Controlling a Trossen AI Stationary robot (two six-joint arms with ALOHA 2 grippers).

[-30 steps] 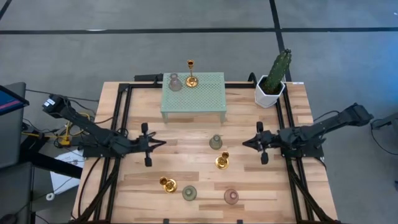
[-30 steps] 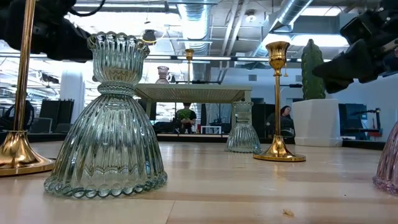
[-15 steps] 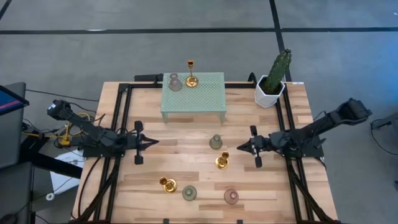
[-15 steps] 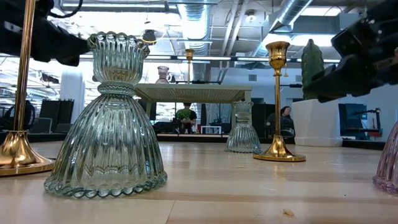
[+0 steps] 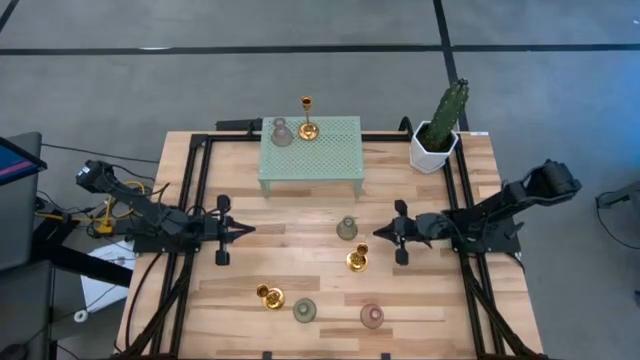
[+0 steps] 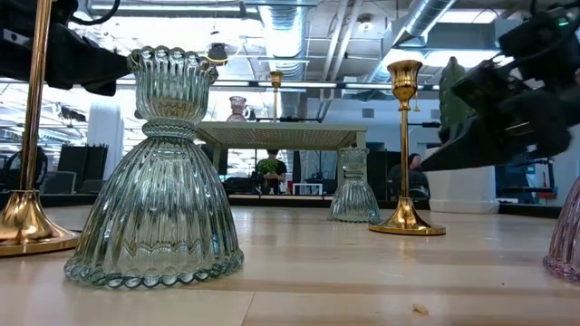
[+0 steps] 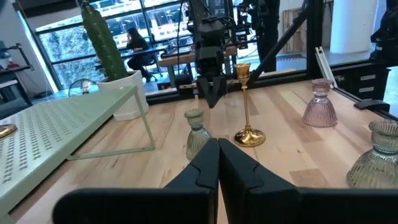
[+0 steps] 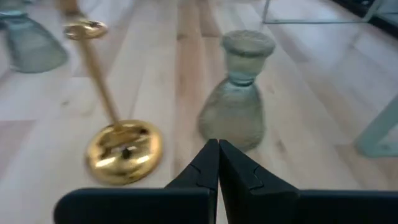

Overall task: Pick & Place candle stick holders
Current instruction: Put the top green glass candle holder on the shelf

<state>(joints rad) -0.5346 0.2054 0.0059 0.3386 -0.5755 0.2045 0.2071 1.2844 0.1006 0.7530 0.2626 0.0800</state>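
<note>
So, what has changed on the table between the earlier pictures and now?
The right hand, shut and empty, moved inward toward the table's middle, nearing the green holder and the gold holder. The left hand, also shut and empty, drew back slightly toward its own side, then stopped. Nothing was taken hold of or let go. All holders, the mint stand and the cactus stayed in place.

You've got seven candle stick holders in all. Three are gold: one (image 5: 307, 118) on the mint stand (image 5: 335, 160), two (image 5: 357, 259) (image 5: 269, 296) on the table. Two are sage green (image 5: 347, 229) (image 5: 305, 310). Two are pink (image 5: 282, 133) (image 5: 372, 316). One cactus (image 5: 447, 108), one stand, two grippers.
</note>
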